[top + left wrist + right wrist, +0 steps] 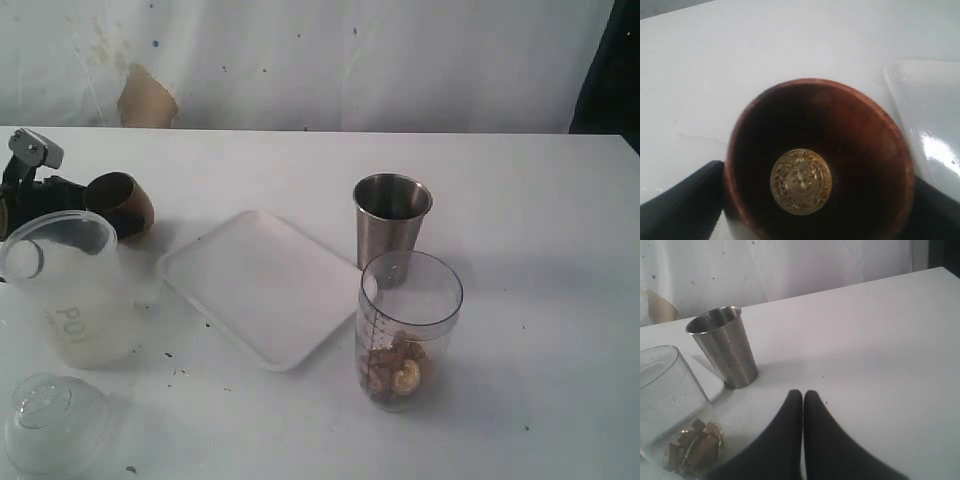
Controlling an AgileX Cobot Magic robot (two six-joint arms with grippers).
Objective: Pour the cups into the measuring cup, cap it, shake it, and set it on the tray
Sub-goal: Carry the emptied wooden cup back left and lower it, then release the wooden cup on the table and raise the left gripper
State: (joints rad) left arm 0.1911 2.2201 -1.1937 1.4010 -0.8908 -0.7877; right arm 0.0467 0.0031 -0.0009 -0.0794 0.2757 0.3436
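My left gripper (810, 212) is opening around the dark-brown wooden cup (820, 150), one finger (685, 207) on each side. The cup (118, 203) is tipped on its side at the far left, and a gold coin (801, 181) lies in its bottom. The steel tumbler (391, 222) stands upright behind the clear measuring cup (408, 325), which holds brown and gold pieces at its bottom. The white tray (260, 285) lies between the two groups. My right gripper (803, 392) is shut and empty, well above the table beside the measuring cup (670, 405) and the tumbler (725, 347).
A frosted container marked "P01" (72, 290) stands in front of the wooden cup at the left. A clear domed lid (52, 420) lies near the front left corner. A white backdrop hangs behind the table.
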